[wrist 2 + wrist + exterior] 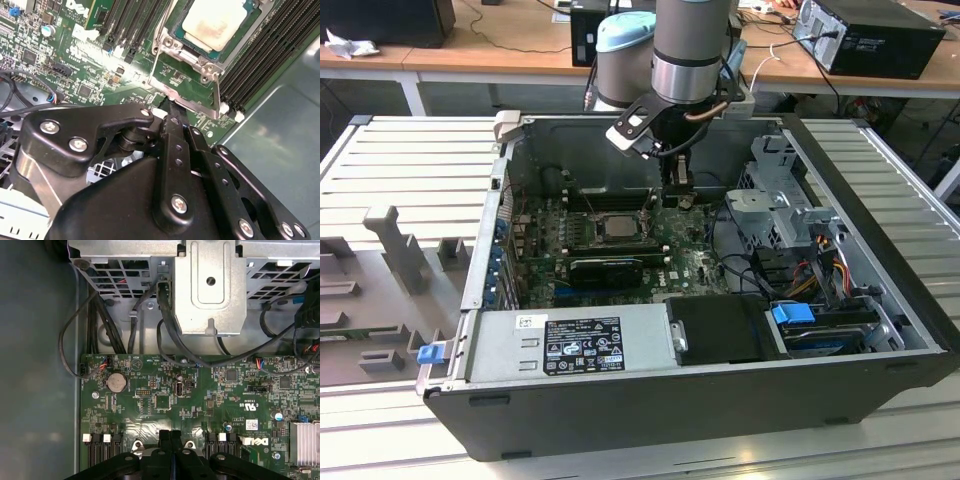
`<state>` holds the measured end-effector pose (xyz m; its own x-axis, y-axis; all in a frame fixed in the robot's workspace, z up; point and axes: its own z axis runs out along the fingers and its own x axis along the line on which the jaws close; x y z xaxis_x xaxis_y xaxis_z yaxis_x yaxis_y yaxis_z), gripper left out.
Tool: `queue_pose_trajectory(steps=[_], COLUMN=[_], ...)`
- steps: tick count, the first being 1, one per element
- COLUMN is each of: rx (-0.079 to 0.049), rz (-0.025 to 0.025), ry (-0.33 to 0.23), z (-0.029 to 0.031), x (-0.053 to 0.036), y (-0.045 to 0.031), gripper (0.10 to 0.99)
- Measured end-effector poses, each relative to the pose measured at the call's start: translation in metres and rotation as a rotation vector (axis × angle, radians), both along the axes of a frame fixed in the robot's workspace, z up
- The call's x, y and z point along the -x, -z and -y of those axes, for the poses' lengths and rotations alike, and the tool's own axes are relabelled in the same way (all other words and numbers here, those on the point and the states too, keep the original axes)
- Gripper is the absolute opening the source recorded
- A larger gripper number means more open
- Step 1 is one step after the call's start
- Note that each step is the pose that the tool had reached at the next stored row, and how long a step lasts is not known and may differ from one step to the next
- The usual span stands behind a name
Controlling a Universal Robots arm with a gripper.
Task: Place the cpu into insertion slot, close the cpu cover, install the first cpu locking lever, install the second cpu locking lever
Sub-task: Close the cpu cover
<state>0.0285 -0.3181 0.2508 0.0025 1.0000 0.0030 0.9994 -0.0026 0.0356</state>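
The arm (690,40) reaches straight down from the far side into the open computer case (620,400) on the slatted bench (410,160). The tool (677,188) points down at the green board, just to the exterior view's right of the insertion slot (595,228). In the first wrist view its fingers (165,440) are pressed together. The cpu (215,22) lies seated in the slot. The cpu cover (218,95) is swung open beside it, with the tool's tip at its edge.

The case (650,415) lay open from above. The gripper (677,195) stood low in the gap between the chip (617,225) and the drive cage (775,205). Cables (745,262), a black card (605,268) and the power supply (575,340) crowded the green board (692,265).
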Motion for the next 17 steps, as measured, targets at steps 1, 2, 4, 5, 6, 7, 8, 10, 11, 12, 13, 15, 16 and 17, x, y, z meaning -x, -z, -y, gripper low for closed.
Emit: queue_pose_trajectory(steps=[1,2,4,5,6,7,8,10,11,12,13,15,16,17], rx=[0.000,0.000,0.000,0.000,0.000,0.000,0.000,0.000,0.000,0.000,0.000,0.000,0.000,0.000], rz=[0.0001,0.0002,0.0003,0.0002,0.0003,0.0003,0.0003,0.0003,0.0003,0.0003,0.0003,0.0003,0.0003,0.0002], ry=[0.000,0.000,0.000,0.000,0.000,0.000,0.000,0.000,0.000,0.000,0.000,0.000,0.000,0.000], z=[0.0000,0.0000,0.0000,0.0000,0.0000,0.0000,0.0000,0.0000,0.0000,0.0000,0.0000,0.0000,0.0000,0.0000], x=[0.0004,0.0018,0.0045,0.0054,0.0062,0.0074,0.0087,0.0105,0.0117,0.0135,0.0151,0.0182,0.0206,0.0225], y=[0.0001,0.0002,0.0002,0.0002,0.0003,0.0003,0.0003,0.0003,0.0003,0.0004,0.0004,0.0006,0.0007,0.0008], gripper=[0.106,0.106,0.106,0.106,0.106,0.106,0.106,0.106,0.106,0.106,0.106,0.106,0.106,0.106])
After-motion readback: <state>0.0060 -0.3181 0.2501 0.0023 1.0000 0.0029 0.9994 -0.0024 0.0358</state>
